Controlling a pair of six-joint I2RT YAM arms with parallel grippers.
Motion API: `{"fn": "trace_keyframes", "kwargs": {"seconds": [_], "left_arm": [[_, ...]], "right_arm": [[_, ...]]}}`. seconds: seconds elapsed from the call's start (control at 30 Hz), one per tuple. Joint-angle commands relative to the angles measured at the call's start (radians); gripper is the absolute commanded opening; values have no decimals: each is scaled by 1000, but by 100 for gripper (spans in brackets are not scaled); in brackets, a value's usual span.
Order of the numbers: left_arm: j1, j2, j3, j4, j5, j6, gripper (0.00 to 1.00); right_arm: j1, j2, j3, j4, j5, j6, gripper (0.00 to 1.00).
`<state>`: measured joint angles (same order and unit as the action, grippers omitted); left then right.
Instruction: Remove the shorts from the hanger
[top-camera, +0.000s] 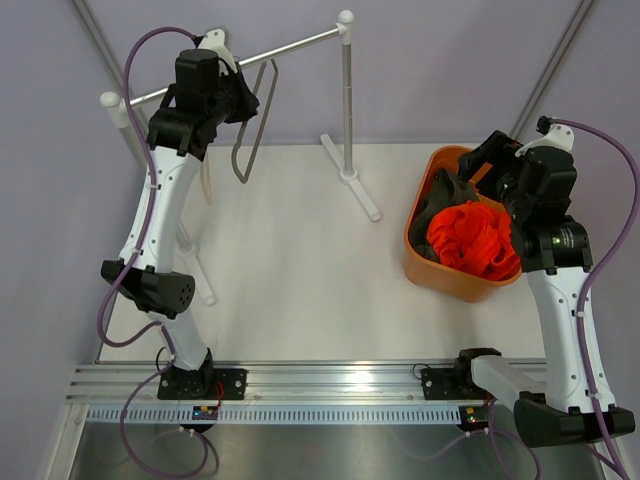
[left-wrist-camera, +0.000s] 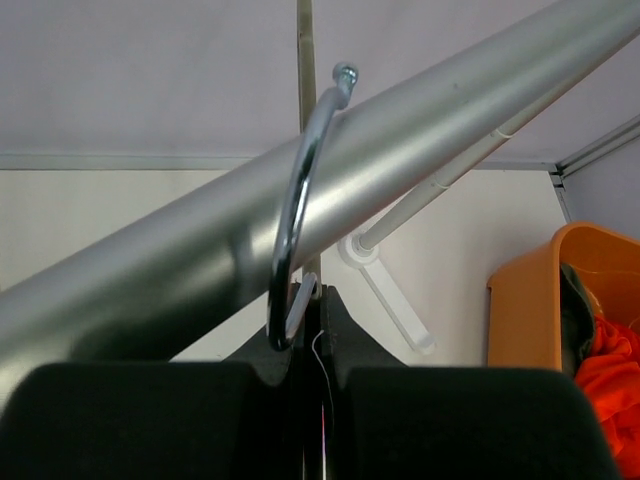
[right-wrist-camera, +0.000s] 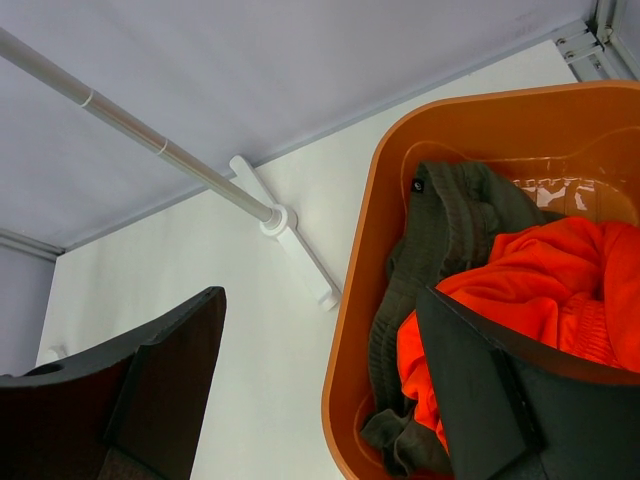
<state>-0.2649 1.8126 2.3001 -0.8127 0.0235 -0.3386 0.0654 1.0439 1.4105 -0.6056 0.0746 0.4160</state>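
My right gripper (right-wrist-camera: 320, 300) hangs with jaws wide apart over the orange bin (right-wrist-camera: 348, 330). The shorts (right-wrist-camera: 540, 270) lie bunched there on a dark olive garment (right-wrist-camera: 450, 210). They look light, limp and floppy, so I'd pinch the gathered waistband, probably the firmest hold. Farther back, my left gripper (left-wrist-camera: 310, 400) is clamped on the hanger (left-wrist-camera: 287, 210) below its hook, which sits over the rail (left-wrist-camera: 450, 120), bare of the shorts.

An orange tub (top-camera: 440, 278) is set on the white table (top-camera: 290, 270) at its right side; the rail stand's white feet (top-camera: 358, 188) are planted to the tub's left.
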Motion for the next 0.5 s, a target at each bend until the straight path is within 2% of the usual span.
{"fn": "trace_keyframes", "kwargs": {"seconds": [0.0, 0.23, 0.37, 0.4, 0.47], "left_arm": [[-5, -38, -42, 73, -62, -17, 0], [-25, -81, -123, 101, -79, 0, 0], [-30, -121, -186, 141, -85, 0, 10], [-33, -131, -194, 144, -86, 0, 16], [-33, -140, -208, 150, -86, 4, 19]], "right_arm": [[5, -5, -4, 43, -30, 12, 85], [5, -10, -15, 43, -39, 17, 85], [5, -13, -15, 37, -39, 14, 85], [5, -13, -15, 33, -39, 12, 85], [4, -13, -8, 32, -39, 10, 85]]}}
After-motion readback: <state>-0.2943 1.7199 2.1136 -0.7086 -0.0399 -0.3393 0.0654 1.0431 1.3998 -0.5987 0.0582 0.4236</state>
